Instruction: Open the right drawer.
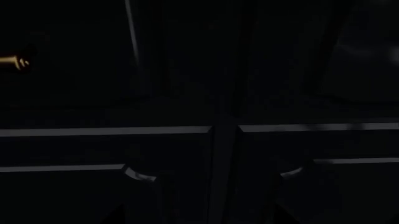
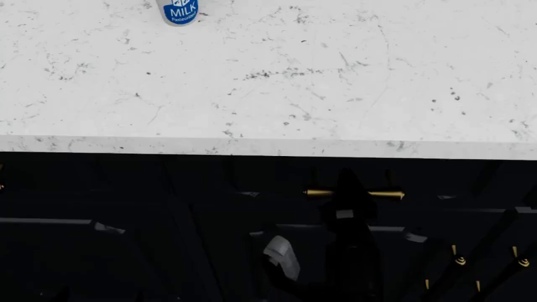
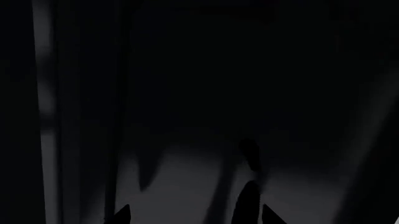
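White marbled countertop (image 2: pixel 336 75) is overhanging black fronts; right drawer (image 2: pixel 277 189) is showing its brass bar (image 2: pixel 390 195), my right claw (image 2: pixel 351 192) covering its middle, grip unreadable.

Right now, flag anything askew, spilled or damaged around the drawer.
Nothing stands out. The milk carton stands upright on the marble counter with no spill, and the right drawer's brass handle sits level, partly hidden by a dark arm. The fronts below are too dark to judge.
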Available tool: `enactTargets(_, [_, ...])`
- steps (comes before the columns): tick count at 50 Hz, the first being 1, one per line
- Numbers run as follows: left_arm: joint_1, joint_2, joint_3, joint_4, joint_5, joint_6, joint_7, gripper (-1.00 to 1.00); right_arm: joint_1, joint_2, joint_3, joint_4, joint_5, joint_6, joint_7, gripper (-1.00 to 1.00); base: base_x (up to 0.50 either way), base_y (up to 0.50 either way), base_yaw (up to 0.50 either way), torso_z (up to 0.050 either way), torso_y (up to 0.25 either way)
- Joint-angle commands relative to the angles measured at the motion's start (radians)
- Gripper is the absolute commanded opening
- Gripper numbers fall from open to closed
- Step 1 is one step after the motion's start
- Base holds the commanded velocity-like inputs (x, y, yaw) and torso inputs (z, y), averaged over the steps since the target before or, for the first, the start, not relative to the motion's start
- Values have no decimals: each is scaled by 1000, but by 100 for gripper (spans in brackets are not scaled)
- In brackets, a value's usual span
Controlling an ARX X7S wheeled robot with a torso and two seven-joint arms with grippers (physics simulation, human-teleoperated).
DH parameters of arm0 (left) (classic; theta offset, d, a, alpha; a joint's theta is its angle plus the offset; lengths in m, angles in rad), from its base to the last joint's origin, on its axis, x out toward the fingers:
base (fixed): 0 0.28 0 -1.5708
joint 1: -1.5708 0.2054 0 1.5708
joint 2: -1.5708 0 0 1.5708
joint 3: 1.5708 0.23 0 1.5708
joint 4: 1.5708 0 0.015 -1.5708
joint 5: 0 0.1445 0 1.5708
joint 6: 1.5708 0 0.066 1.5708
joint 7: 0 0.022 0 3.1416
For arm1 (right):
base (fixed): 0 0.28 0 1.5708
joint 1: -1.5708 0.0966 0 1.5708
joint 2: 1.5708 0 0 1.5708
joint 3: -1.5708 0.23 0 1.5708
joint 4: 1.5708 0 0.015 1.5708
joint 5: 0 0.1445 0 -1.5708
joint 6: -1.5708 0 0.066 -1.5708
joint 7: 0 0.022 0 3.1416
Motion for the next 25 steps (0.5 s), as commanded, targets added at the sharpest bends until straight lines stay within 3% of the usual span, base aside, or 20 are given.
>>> enactTargets(1, [0, -3, 5, 6, -1, -3, -4, 100, 37, -23, -10, 73, -2, -18, 24, 100, 0, 0, 0, 0, 0])
enactTargets(21, [3, -8, 10, 5, -5, 2, -10, 100, 110, -110, -18, 338, 34, -121, 122, 100, 2, 0, 1, 0, 0])
enactTargets(22, [3, -8, 11, 4, -5, 2, -10, 100, 113, -115, -20, 354, 36, -129, 129, -100, 12, 0, 3, 0, 0])
enactTargets(25, [3, -8, 11, 6, -6, 2, -11, 100, 101, -101, -20, 310, 33, -120, 123, -100, 8, 0, 2, 0, 0])
